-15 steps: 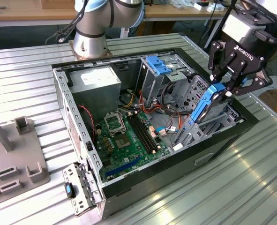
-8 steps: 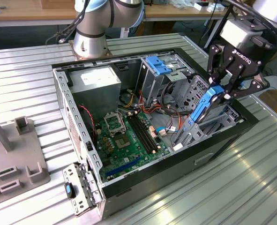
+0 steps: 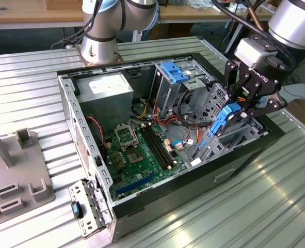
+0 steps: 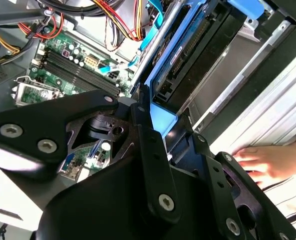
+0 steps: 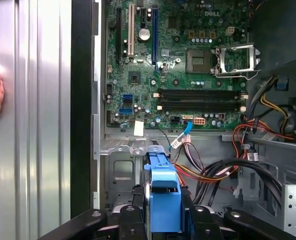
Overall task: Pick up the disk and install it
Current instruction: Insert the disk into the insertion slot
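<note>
At the exterior view's left, a grey fixture [image 3: 18,170] sits on your ribbed metal tabletop [image 3: 276,196], just beside the open computer case [image 3: 72,116]. Moving rightward inside the case, you have the power supply [image 3: 110,88] with its white label, then the green motherboard [image 3: 139,155] lying flat on the case floor. Next comes the drive cage [image 3: 165,98] with a blue latch [image 3: 174,71] on top. Further right, the disk [image 3: 222,124] stands tilted on edge in the metal bay at the case's corner, lower end down in the bay frame, blue end uppermost. Your gripper [image 3: 243,106] hangs right over it, and the jaws are drawn in narrow on the disk's upper end. In the first wrist view the blue side rail [image 5: 165,200] sits clamped between the black fingers [image 5: 135,215]. In the second wrist view a person's hand [image 4: 268,162] rests on the tabletop just outside the case wall.
</note>
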Action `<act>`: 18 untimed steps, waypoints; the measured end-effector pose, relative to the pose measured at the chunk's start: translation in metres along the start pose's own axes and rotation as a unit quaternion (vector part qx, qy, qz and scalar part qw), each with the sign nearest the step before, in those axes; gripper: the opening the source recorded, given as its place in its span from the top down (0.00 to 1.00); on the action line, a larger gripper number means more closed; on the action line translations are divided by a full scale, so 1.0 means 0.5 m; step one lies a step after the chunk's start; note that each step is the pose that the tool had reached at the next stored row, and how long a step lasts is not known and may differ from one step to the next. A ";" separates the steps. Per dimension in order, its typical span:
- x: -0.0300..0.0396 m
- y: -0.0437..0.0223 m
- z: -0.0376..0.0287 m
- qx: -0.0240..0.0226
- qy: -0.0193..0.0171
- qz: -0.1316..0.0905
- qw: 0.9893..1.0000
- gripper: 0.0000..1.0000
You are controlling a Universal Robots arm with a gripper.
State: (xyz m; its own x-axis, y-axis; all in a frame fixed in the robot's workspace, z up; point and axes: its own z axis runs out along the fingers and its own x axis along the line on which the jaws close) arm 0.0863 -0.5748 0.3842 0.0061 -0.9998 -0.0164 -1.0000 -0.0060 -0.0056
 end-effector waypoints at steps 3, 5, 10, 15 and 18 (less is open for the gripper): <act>0.001 0.000 0.016 0.000 0.000 0.000 1.000 0.63; 0.002 0.000 0.023 0.000 0.000 0.000 1.000 0.63; 0.002 0.000 0.032 0.000 0.000 0.000 1.000 0.63; 0.002 0.000 0.032 0.000 0.000 0.000 1.000 0.63; 0.002 0.000 0.032 0.000 0.000 0.000 1.000 0.56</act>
State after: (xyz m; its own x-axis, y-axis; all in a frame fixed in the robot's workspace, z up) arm 0.0864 -0.5757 0.3681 0.0062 -0.9999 -0.0162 -1.0000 -0.0061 -0.0055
